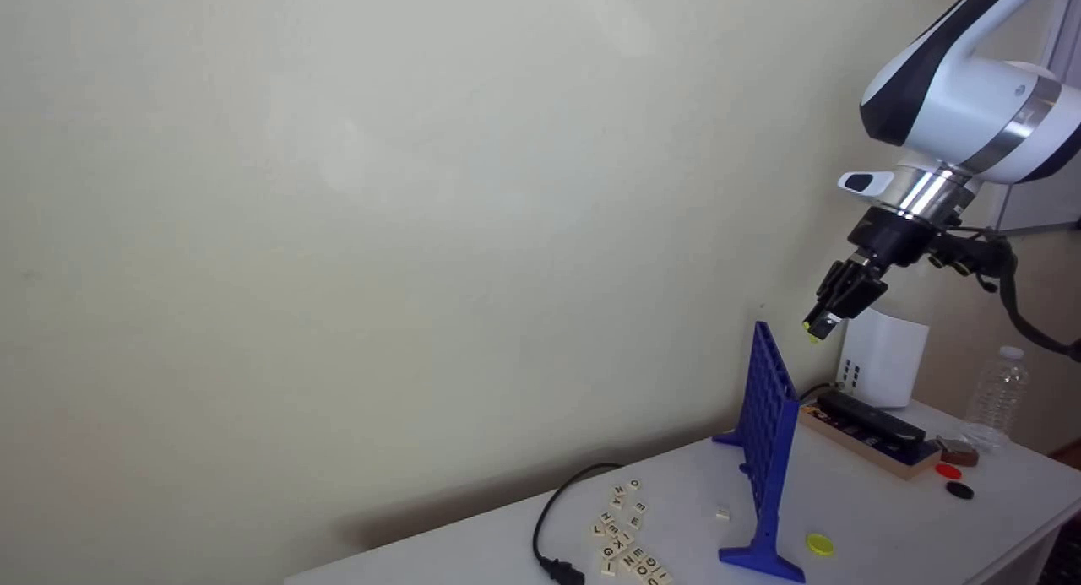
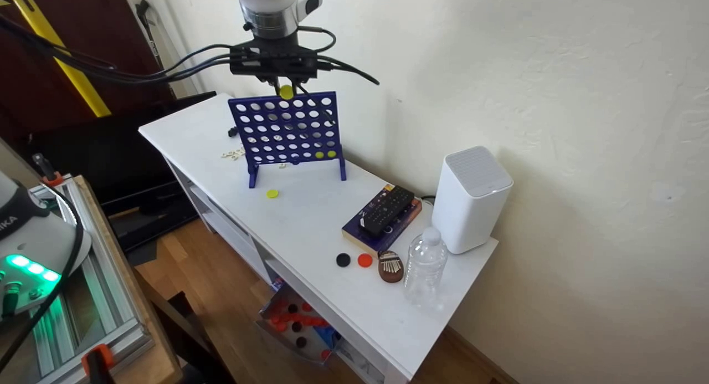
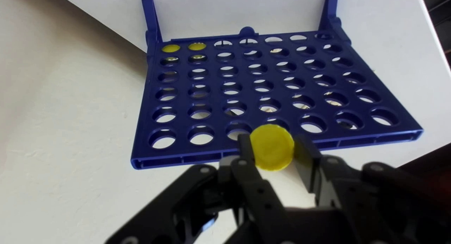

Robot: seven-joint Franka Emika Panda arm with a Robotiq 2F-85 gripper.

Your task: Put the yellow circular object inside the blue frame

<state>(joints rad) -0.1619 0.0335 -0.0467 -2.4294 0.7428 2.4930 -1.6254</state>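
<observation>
The blue frame (image 2: 294, 121) stands upright on the white table; it also shows in an exterior view (image 1: 767, 429) and the wrist view (image 3: 283, 94). My gripper (image 3: 275, 147) is shut on a yellow disc (image 3: 272, 149), held by its edges between the fingertips. In an exterior view the held disc (image 2: 286, 92) overlaps the frame's top edge near the middle. In an exterior view my gripper (image 1: 819, 325) is apart from the frame, beside and above its top edge. Two yellow discs (image 3: 171, 48) sit in the frame's bottom row at one end.
Another yellow disc (image 2: 272, 194) lies on the table near the frame's foot. A book (image 2: 354, 229) with a black remote (image 2: 388, 209), black (image 2: 343, 260) and red (image 2: 365, 260) discs, a thumb piano (image 2: 391, 269), bottle (image 2: 425, 267) and white box (image 2: 471, 206) stand further along. Letter tiles (image 1: 625, 538) lie behind.
</observation>
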